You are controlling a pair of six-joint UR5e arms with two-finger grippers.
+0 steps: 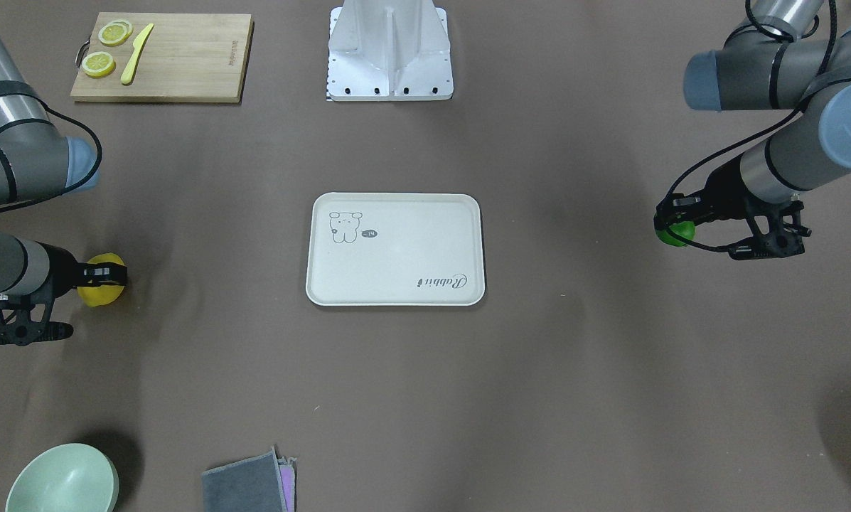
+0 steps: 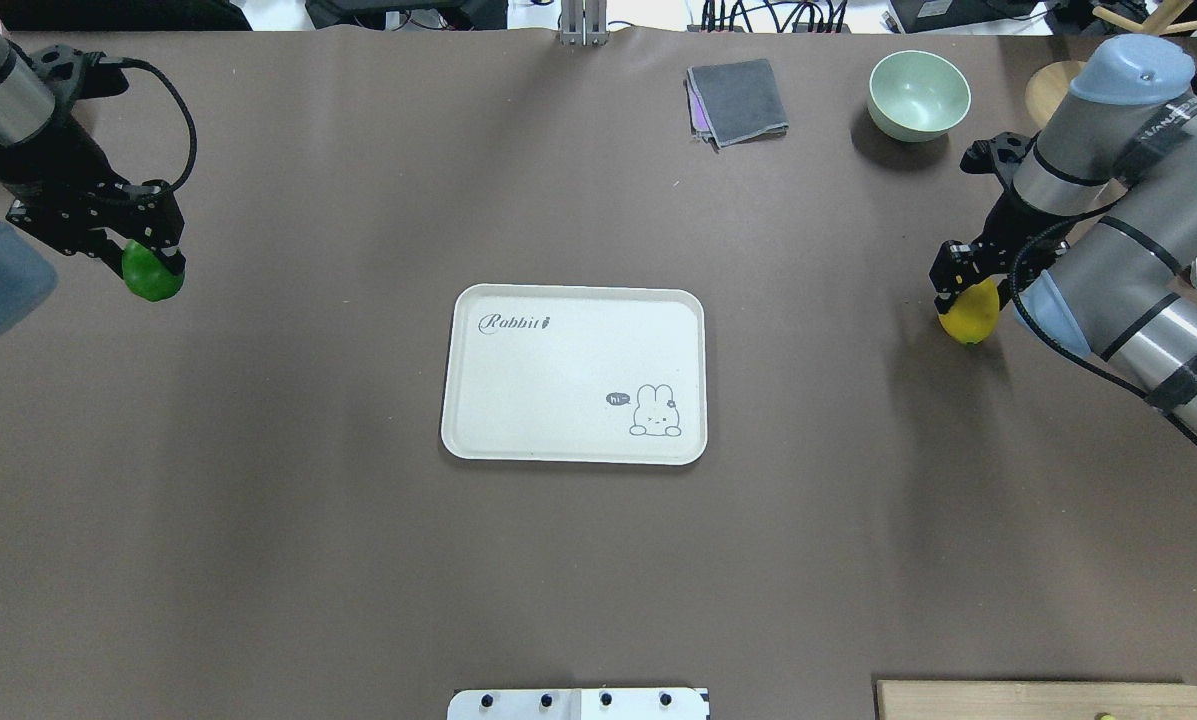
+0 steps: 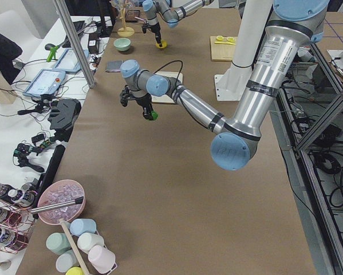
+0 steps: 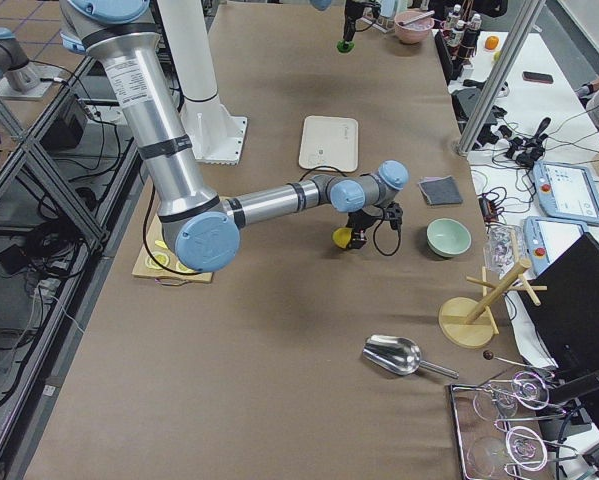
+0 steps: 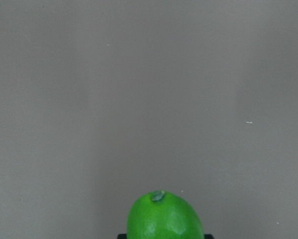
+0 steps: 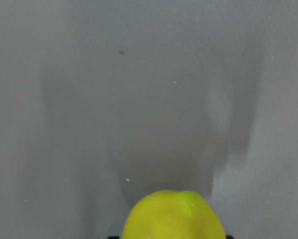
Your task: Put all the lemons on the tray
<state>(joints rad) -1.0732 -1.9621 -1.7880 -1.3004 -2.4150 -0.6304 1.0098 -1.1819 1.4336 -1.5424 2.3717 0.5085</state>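
Observation:
My left gripper (image 2: 146, 262) is shut on the green lemon (image 2: 152, 276) and holds it above the table at the far left; it also shows in the front view (image 1: 675, 232) and the left wrist view (image 5: 164, 217). My right gripper (image 2: 970, 290) is shut on the yellow lemon (image 2: 969, 312) above the table at the right; it also shows in the front view (image 1: 100, 283) and the right wrist view (image 6: 173, 215). The cream-white tray (image 2: 573, 372) lies in the table's middle with nothing on it, well apart from both grippers.
A wooden cutting board (image 1: 161, 58) with two lemon slices (image 1: 107, 48) and a yellow knife (image 1: 136, 53) sits near the robot's right. A green bowl (image 2: 918, 94) and a folded grey cloth (image 2: 736, 100) lie at the far edge. The robot base plate (image 1: 389, 53) is at the near edge.

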